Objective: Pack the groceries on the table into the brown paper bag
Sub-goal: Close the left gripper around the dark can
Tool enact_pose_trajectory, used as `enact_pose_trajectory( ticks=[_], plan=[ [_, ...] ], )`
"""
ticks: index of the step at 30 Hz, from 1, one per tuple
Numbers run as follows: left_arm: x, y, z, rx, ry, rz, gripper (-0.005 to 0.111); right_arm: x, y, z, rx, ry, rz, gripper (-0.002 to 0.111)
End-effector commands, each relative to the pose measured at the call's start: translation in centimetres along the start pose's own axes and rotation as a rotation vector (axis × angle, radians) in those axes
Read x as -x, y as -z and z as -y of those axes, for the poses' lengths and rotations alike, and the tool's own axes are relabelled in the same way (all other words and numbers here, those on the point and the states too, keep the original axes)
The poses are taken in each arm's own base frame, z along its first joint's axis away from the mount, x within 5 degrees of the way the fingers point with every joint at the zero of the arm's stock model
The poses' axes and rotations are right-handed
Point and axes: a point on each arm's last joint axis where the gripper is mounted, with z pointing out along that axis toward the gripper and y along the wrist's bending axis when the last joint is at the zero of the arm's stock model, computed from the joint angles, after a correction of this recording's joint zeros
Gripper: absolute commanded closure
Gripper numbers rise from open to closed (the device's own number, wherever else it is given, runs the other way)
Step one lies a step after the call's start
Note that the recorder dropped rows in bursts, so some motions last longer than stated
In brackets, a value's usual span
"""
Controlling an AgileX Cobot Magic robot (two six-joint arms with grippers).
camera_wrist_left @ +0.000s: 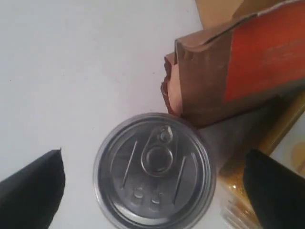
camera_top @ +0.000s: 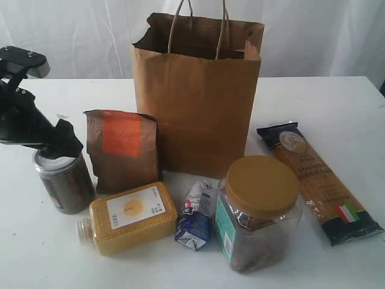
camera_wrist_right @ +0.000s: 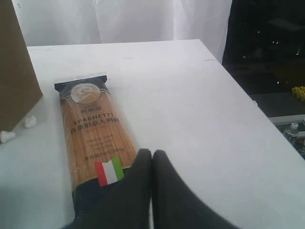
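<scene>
Big yellow-lidded clear jar (camera_top: 258, 211) stands at the front of the desk (camera_top: 337, 102), brown paper bag (camera_top: 198, 96) upright behind it. Left tool (camera_wrist_left: 153, 158) open — fingers either side of dark pull-tab tin (camera_wrist_left: 153, 171), not touching; right tool (camera_wrist_right: 151, 164) closed, empty, by long spaghetti packet (camera_wrist_right: 93, 129).

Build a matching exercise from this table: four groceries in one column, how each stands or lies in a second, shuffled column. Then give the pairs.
Column one
1. dark pull-tab tin
2. brown pouch
3. yellow grain bottle
4. spaghetti packet

Column two
a. upright, orange label on its front
b. lying flat, right of the brown paper bag in the exterior view
c. upright, beneath the open left hand
d. on its side, white label facing up

Pairs: 1-c, 2-a, 3-d, 4-b
</scene>
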Motion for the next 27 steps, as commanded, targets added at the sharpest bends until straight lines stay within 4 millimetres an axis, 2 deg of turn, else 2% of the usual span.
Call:
enact_pose_trajectory(
  ticks=[1,5,7,17,22,27],
  plan=[
    [0.1,0.0,0.2,-0.021,-0.035,-0.006,0.002,0.0,0.0,0.0,0.000,0.009,0.010,0.108],
    [-0.4,-3.1,-0.3,-0.031,-0.035,-0.077,0.002,0.0,0.0,0.0,0.000,0.009,0.010,0.108],
    [-0.6,-3.9,-0.4,-0.038,-0.030,-0.103,0.002,0.0,0.0,0.0,0.000,0.009,0.010,0.108],
    [-0.7,-4.0,-0.4,-0.037,-0.059,-0.105,0.002,0.0,0.0,0.0,0.000,0.009,0.010,0.108],
    [-0.7,-4.0,-0.4,-0.040,-0.050,-0.111,0.030,0.0,0.0,0.0,0.000,0.009,0.010,0.108],
    [-0.7,-3.9,-0.5,-0.037,-0.069,-0.124,0.046,0.0,0.0,0.0,0.000,0.009,0.010,0.108]
  ],
)
